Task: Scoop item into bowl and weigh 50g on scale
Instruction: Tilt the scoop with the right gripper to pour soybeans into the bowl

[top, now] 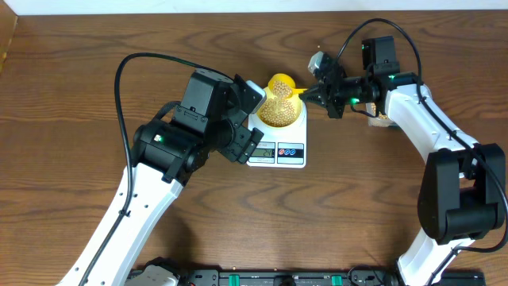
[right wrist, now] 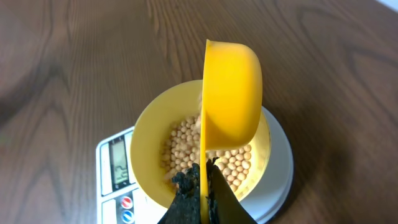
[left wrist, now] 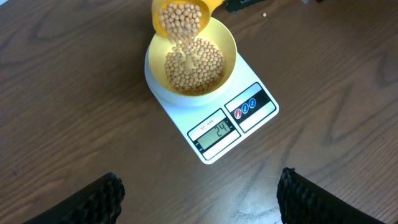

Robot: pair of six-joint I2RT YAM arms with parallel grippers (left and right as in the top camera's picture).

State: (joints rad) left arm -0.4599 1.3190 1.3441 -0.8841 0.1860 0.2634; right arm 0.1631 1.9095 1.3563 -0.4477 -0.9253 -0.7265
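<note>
- Beans (left wrist: 194,62): heap in bowl (left wrist: 231,56) on scale (left wrist: 186,121); more spilling from tilted scoop (right wrist: 230,87).
- Right tool (right wrist: 202,186): clenched on scoop handle, 3 o'clock of bowl.
- Left tool (left wrist: 200,198): released, empty, 9 o'clock of scale.
- Progress: display (left wrist: 214,132) reads 24, roughly half; more needed.
- Digits clearest from left wrist; handle grip clearest from right wrist.

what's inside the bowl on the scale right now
A heap of tan beans fills the bowl, with more pouring in from the tilted yellow scoop above it. The bowl's floor is hidden under the beans.
</note>
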